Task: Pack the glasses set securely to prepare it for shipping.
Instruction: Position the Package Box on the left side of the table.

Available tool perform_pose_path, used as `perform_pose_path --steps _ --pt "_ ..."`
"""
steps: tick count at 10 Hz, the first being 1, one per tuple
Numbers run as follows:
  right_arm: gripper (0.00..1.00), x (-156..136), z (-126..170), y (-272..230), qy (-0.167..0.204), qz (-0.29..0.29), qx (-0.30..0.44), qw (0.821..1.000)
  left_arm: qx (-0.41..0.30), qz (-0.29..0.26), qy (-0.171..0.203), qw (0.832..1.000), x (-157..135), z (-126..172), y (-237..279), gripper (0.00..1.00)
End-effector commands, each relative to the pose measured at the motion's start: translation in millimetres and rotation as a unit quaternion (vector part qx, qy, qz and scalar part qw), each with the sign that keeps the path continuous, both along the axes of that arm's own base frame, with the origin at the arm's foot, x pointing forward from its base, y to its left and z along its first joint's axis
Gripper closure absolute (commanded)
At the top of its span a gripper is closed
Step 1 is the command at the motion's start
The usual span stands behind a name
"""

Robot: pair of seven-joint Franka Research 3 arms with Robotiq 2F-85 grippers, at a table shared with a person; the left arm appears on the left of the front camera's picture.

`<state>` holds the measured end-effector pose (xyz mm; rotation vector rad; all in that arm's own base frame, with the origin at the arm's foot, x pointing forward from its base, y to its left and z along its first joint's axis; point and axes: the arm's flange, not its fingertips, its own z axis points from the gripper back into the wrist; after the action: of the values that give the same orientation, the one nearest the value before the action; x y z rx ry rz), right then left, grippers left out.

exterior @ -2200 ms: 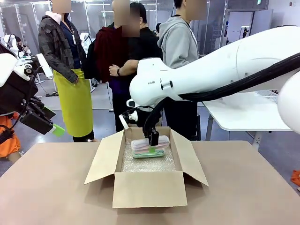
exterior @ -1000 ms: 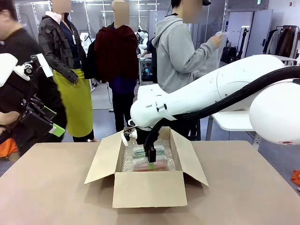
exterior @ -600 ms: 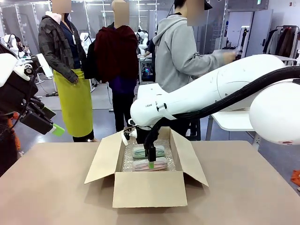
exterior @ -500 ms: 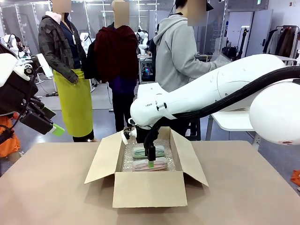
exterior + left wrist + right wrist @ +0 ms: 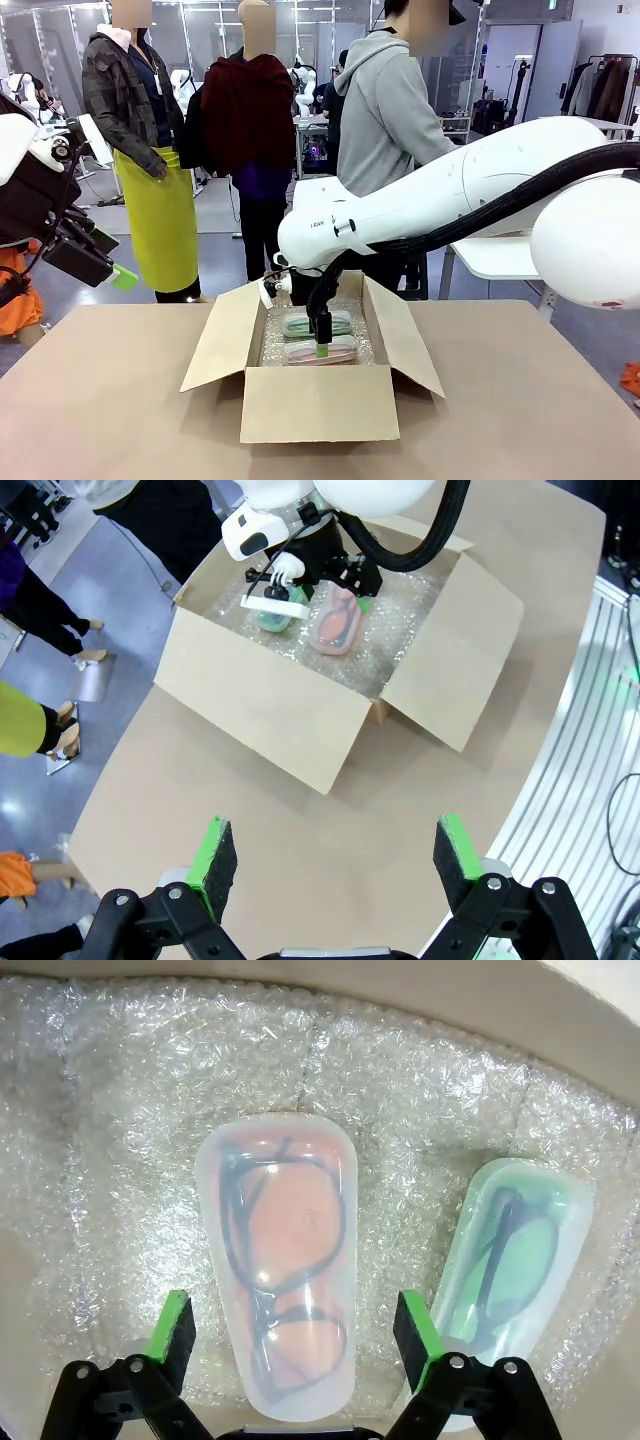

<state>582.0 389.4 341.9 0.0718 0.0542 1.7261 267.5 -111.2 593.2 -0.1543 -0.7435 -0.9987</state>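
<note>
Inside the cardboard box point(image 5: 318, 405), the pinkish-red case point(image 5: 283, 1210) is straddled across its short width by the right gripper point(image 5: 294, 1312), whose fingers are held apart.

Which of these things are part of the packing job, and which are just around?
Job: red case, green case, box, bubble wrap, right gripper, open.
Just around: left gripper, open; people; white table.
</note>
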Motion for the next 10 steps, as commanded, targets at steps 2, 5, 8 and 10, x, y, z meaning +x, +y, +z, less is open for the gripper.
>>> perform_pose_path --steps 2,5,8,10 --pt "0.00 -1.4 0.4 -0.3 -0.001 0.002 0.000 1.000 0.001 -0.004 -0.002 1.000 -0.7 0.0 1.8 0.00" --pt "0.00 -1.4 0.4 -0.3 -0.001 0.002 0.000 1.000 0.001 -0.004 -0.002 1.000 -0.7 0.0 1.8 0.00" --pt "0.00 -1.4 0.4 -0.3 -0.001 0.002 0.000 1.000 0.001 -0.004 -0.002 1.000 -0.7 0.0 1.8 0.00" --pt "0.00 -1.4 0.4 -0.3 -0.001 0.002 0.000 1.000 0.001 -0.004 -0.002 1.000 -0.7 0.0 1.8 0.00"
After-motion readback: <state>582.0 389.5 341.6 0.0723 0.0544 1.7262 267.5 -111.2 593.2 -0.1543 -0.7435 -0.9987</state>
